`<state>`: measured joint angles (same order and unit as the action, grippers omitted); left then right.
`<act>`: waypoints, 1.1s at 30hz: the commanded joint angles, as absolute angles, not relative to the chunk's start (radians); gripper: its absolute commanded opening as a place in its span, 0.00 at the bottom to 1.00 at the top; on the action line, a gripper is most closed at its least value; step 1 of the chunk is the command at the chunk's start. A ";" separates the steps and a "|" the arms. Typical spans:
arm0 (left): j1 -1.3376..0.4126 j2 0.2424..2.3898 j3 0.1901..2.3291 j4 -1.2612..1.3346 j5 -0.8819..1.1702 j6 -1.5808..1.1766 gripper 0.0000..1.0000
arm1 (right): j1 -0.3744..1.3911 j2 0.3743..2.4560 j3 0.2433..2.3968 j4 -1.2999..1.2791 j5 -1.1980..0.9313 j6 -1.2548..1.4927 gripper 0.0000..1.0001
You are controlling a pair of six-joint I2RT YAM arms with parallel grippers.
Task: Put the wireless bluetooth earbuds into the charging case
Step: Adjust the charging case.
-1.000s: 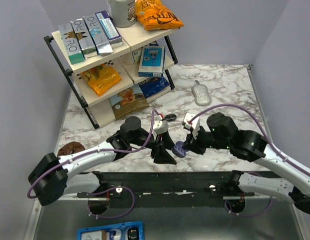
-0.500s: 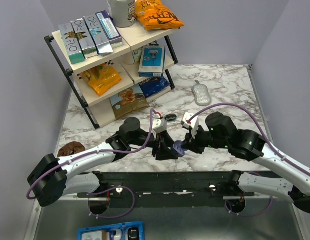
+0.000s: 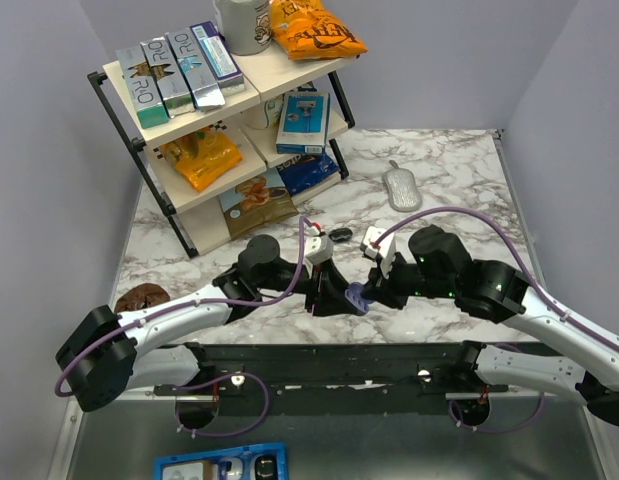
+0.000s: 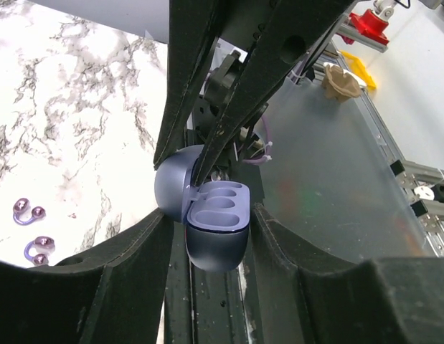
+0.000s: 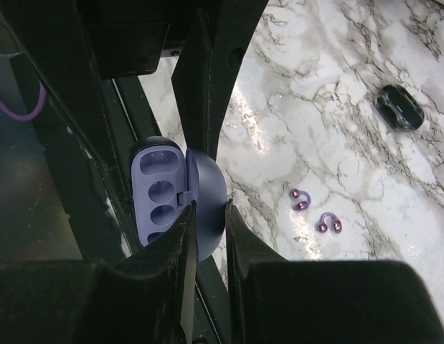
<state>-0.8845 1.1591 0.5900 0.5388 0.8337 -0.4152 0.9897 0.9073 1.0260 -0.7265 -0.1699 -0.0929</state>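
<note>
Resting on marble (image 5: 365,107): two purple earbuds (image 5: 300,200); one open charging case (image 4: 216,218), gripped.

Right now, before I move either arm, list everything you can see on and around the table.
charging case: one, periwinkle, lid open, wells empty, held by the right gripper, the left still closing around it, at the table's near edge
purple earbuds: two, translucent purple, loose on the marble, outside the case
black oval object: one, glossy black, on the marble beyond the earbuds
grey oval item: one, grey, far right-centre
brown lump: one, brown, left edge
shelf rack: one, black frame, pale shelves, far left, holding boxes, orange bags, white jar
blue tray: one, blue, below the near edge
table: one, white marble
left gripper: one, black, still closing around the case's base
right gripper: one, black, shut on the lid
</note>
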 commanded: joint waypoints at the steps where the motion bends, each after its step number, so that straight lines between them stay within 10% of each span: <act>1: -0.884 1.163 0.561 0.591 0.819 -0.419 0.52 | 0.997 0.902 1.020 -0.706 -0.158 -0.078 0.01; 14: -0.894 1.129 0.520 0.627 0.795 -0.411 0.22 | 0.997 0.894 1.028 -0.710 -0.164 -0.061 0.08; 21: -0.903 1.123 0.514 0.643 0.770 -0.405 0.00 | 0.997 0.887 1.031 -0.707 -0.163 -0.045 0.36; 33: -0.919 1.037 0.410 0.741 0.458 -0.382 0.00 | 0.965 0.839 1.089 -0.655 0.088 0.185 0.76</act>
<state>-0.9058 1.0969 0.4789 0.6315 0.6701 -0.4110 0.9920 0.8467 1.0378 -0.7029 -0.1093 0.0494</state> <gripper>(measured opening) 0.416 0.745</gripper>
